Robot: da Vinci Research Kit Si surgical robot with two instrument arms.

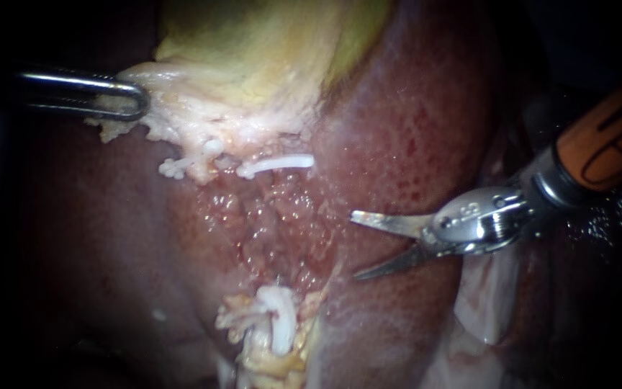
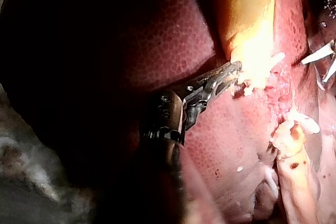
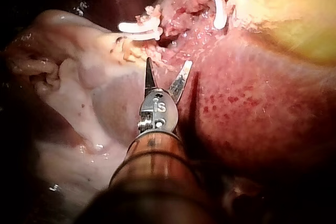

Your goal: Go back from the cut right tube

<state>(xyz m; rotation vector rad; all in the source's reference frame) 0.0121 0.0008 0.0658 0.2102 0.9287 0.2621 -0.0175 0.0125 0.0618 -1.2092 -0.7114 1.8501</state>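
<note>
Field: the liver (image 1: pixel 412 130) fills the background, with darkness beyond its edges. The cut right tube, as far as I can judge, lies in two clipped ends: an upper stump (image 1: pixel 276 163) just under the gallbladder (image 1: pixel 253 50) and a lower stump (image 1: pixel 276 317) near the liver's lower edge, with a raw bed (image 1: pixel 275 230) between them. My right instrument (image 1: pixel 354 245) hangs beside that bed, blades apart and touching nothing, its shaft running to the upper right. My left instrument (image 1: pixel 134 101) clamps the gallbladder's pale rim, evidently to hold it lifted and expose the bed.

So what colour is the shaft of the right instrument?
Orange, with dark lines. The shaft shows best in the endoscope view.
</note>
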